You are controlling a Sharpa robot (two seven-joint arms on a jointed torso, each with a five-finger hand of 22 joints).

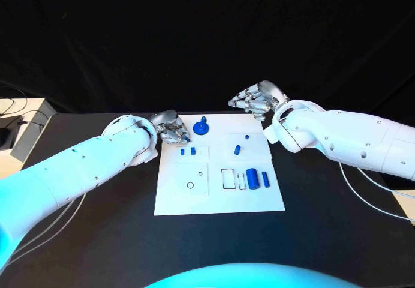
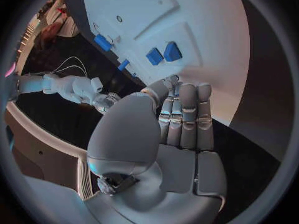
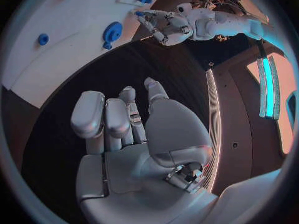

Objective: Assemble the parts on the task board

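Pinching blue part (image 1: 186,141): left hand (image 1: 171,128) | right hand (image 1: 256,98) curled, holding nothing

Overhead head view; two wrist fisheyes

Two glossy white arms with small dark screws, silver segmented fingers (image 2: 187,117), thin white cables alongside.

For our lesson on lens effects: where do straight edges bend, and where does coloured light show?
Left wrist view: the board's edge curves, fisheye. Right wrist view: the board bows likewise. Head view: edges stay straight; cyan light tints the left arm.
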